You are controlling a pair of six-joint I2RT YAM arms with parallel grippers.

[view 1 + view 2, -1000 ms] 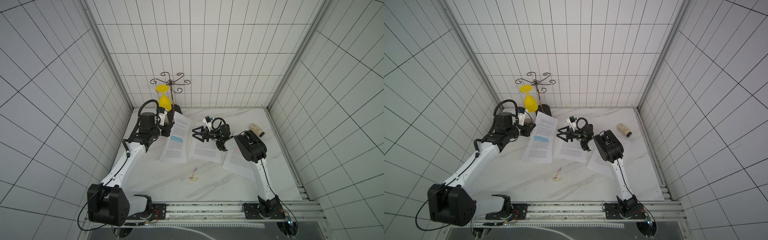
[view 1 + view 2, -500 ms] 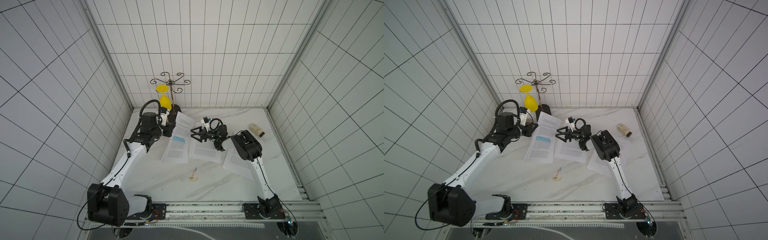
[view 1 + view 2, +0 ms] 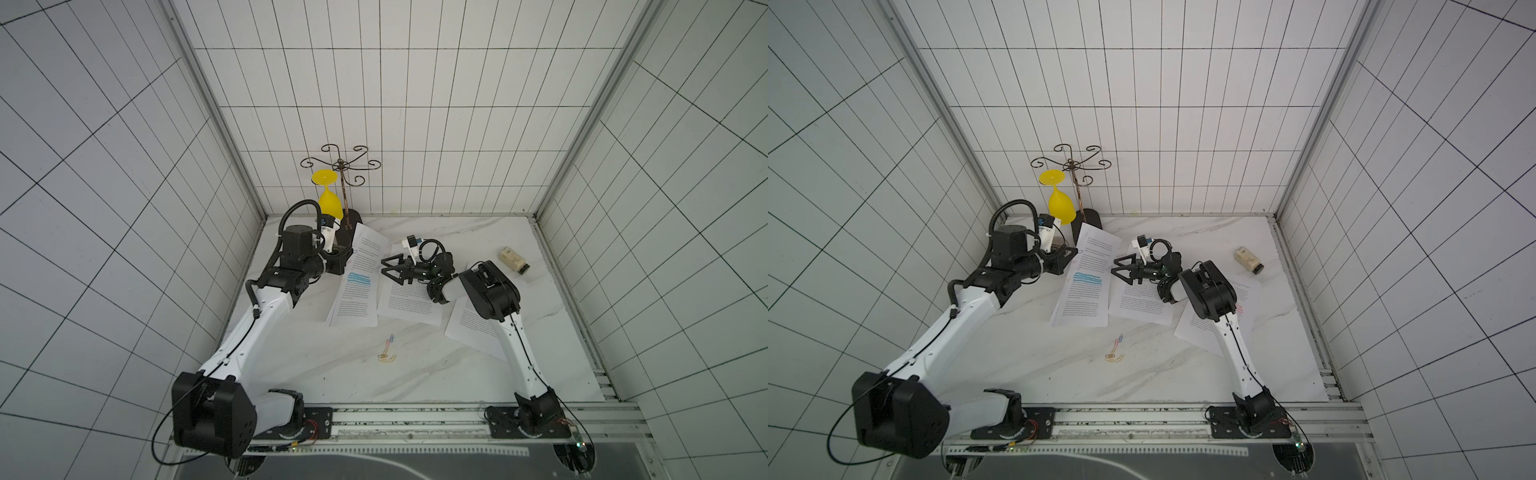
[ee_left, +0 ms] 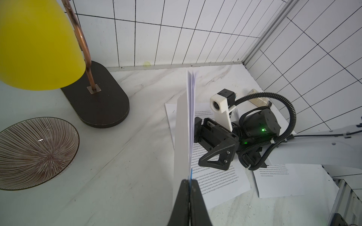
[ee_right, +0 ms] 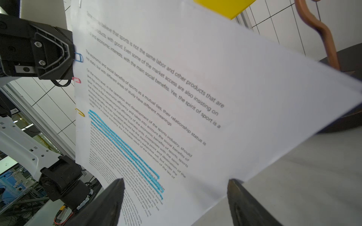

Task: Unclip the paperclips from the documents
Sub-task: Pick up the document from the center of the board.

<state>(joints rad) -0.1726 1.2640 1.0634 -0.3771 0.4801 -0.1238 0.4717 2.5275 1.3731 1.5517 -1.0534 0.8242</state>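
Note:
The blue-banded document [image 3: 356, 291] [image 3: 1086, 291] has its left edge raised off the table. My left gripper [image 3: 347, 259] [image 4: 189, 183] is shut on that edge, right at a blue paperclip [image 5: 78, 57]. A pink paperclip [image 5: 76, 80] and a gold paperclip [image 5: 80, 112] sit further along the same edge. My right gripper [image 3: 384, 268] [image 5: 176, 181] is open, its fingers spread in front of the printed face near the opposite edge, touching nothing. Two more documents [image 3: 409, 303] [image 3: 469, 328] lie flat, partly under my right arm. Several loose paperclips [image 3: 387, 351] lie on the table in front.
A metal stand [image 3: 349, 226] with a hanging yellow glass [image 3: 330, 201] is at the back left, close behind my left gripper. A striped bowl [image 4: 33, 152] sits beside the stand's base. A small bottle [image 3: 513, 259] lies at the back right.
My right gripper has moved left towards the blue-banded document and opened wider. The left gripper stays shut on the raised edge.

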